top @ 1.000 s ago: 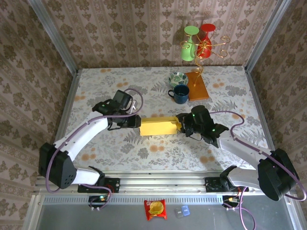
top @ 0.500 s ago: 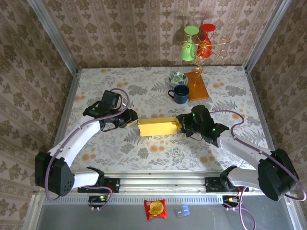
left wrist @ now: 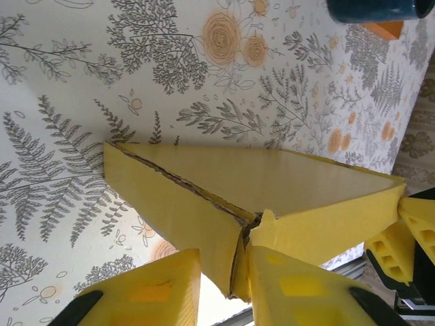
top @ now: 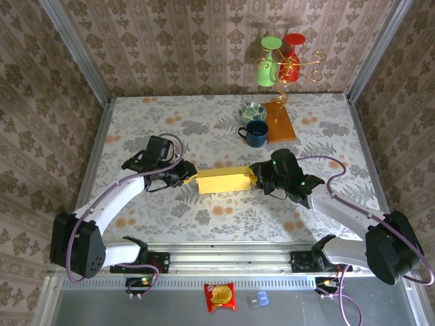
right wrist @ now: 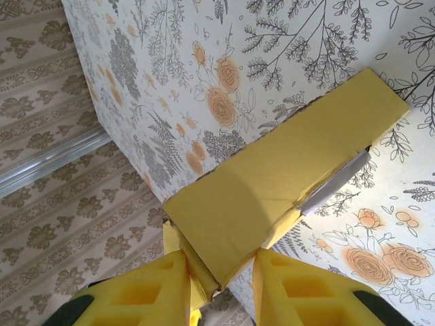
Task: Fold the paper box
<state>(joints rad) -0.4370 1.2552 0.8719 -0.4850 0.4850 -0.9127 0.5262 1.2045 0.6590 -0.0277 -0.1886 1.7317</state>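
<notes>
Mid-table, yellow thin-cardboard mailer box (top: pixel 223 180) partly folded; right gripper (top: pixel 256 178) clamps right end; left gripper (top: pixel 189 174) straddles left end, grip unclear.

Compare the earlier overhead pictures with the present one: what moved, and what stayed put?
The left gripper swung slightly away from the paper box, turned, then came back. Its jaws now straddle the box's left end. The right gripper stayed clamped on the right end. The box barely shifted, and the blue mug and bowl did not move.
</notes>
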